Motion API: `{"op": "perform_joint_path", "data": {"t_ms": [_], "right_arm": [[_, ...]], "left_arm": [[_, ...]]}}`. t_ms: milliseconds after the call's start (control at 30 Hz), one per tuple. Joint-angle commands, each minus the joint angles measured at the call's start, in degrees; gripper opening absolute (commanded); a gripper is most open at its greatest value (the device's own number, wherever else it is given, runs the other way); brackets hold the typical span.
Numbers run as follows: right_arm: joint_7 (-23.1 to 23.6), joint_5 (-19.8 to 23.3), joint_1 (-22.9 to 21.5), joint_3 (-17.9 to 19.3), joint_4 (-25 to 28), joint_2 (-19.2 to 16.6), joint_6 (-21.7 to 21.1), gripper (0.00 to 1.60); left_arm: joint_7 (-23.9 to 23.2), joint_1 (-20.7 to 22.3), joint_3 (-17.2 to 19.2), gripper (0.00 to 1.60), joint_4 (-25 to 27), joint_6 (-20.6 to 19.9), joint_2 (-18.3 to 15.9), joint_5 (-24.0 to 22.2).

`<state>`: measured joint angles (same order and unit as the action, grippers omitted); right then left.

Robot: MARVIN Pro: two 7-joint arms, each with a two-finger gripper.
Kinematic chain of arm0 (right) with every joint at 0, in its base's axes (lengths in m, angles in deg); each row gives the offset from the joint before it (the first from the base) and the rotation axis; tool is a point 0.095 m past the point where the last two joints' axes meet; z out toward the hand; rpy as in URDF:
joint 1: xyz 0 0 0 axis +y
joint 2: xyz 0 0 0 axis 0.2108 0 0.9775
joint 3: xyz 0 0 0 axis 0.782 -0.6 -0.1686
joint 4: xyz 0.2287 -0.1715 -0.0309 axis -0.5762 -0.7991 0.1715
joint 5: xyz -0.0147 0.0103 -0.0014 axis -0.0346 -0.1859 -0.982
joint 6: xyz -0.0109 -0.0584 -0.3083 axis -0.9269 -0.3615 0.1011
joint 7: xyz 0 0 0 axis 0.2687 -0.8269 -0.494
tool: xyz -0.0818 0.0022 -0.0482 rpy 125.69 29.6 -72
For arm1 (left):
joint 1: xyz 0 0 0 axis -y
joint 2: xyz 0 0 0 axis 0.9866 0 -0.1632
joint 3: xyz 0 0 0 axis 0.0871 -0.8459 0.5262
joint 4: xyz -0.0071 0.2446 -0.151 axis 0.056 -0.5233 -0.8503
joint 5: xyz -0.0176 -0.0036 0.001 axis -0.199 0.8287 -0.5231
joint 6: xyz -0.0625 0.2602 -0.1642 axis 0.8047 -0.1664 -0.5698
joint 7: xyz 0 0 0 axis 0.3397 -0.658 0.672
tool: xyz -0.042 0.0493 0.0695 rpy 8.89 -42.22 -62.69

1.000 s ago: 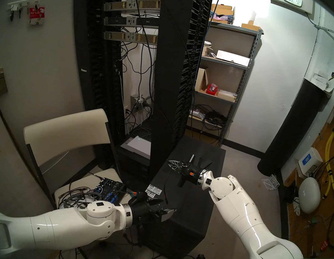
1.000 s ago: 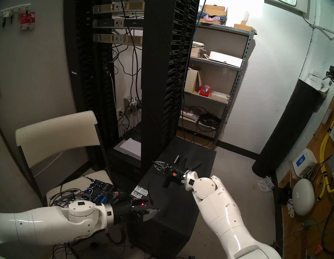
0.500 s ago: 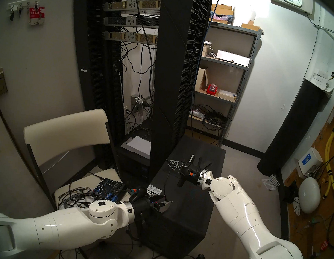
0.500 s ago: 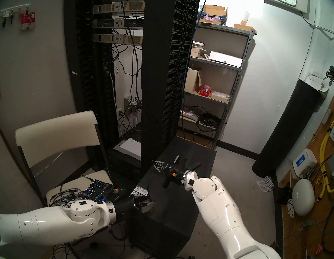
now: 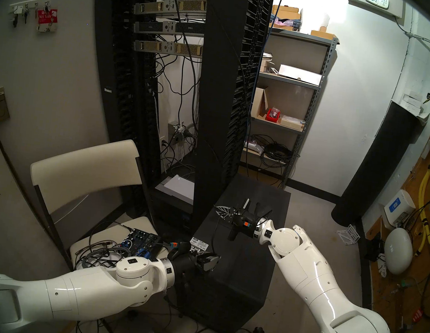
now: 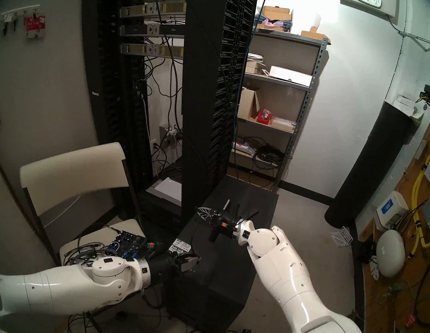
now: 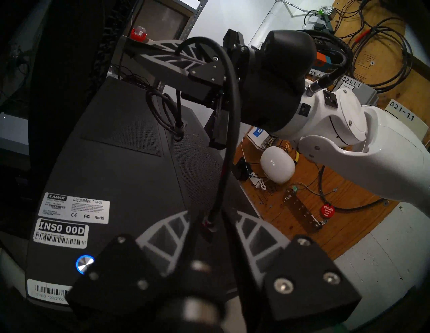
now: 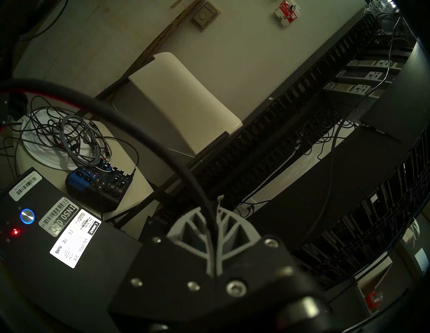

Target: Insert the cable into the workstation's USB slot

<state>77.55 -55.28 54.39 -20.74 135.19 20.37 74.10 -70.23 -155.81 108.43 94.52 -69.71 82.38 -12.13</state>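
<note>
Dim server room with a grey floor, and close to the robot stands the workstation [image 5: 244,273]. At its near top edge the left gripper [image 5: 209,259] has its fingers [image 7: 167,234] half closed on either side of the plug [image 7: 209,226]. I cannot tell if they pinch it already. From the plug the cable [image 7: 229,130] rises in an arc to the right gripper [image 5: 219,210], which is clamped on it above the middle of the top panel. A small coil [image 7: 162,109] of the cable lies on the panel behind, and the rack [image 5: 215,108] stands beyond. The step in hand, as I judge it, is to take over the plug. It goes well if the left fingers close squarely on the plug body and not on the soft wire, so the plug cannot turn. The right gripper should hold until this grip is firm and then give slack, because a tight cable would pull the plug askew. The slot itself I cannot make out, so the plug should come slowly to the front edge near the button [image 7: 85,264]. Compared with one second ago, the left fingers were then spread wide and are now drawn in around the plug. The red light that showed between them is now hidden in the head views. The right arm has not changed.
</note>
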Motion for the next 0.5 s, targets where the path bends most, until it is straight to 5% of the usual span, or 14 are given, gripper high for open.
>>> {"op": "perform_joint_path", "data": {"t_ms": [0,133,300,467], "right_arm": [[0.3,0.5,-0.9,0.0,1.6,0.5,0.4,0.00],[0.4,0.5,-0.9,0.0,1.7,0.5,0.4,0.00],[0.5,0.5,-0.8,0.1,1.8,0.6,0.3,0.00],[0.4,0.5,-0.5,0.1,1.9,0.6,0.2,0.00]], "left_arm": [[0.4,1.1,-0.1,0.61,-0.6,0.3,1.2,1.3],[0.5,1.2,-0.1,0.53,-1.2,0.8,1.4,2.3],[0.5,1.2,-0.2,0.00,-1.6,1.6,1.5,3.5],[0.6,1.1,-0.3,0.00,-1.7,2.4,1.0,5.2]]}}
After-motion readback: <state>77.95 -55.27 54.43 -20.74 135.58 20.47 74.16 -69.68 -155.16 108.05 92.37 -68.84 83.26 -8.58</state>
